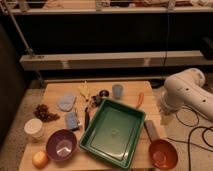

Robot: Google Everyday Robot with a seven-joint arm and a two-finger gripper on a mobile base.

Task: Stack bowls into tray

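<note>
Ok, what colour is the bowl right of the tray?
The bowl is orange-red, camera view; gripper can't be made out.

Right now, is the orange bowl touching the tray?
Apart. Camera view shows table between orange bowl and tray. Gripper can't be made out; arm beside table.

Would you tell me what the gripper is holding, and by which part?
It cannot be told: the gripper can't be made out; the white arm shows beside the table.
</note>
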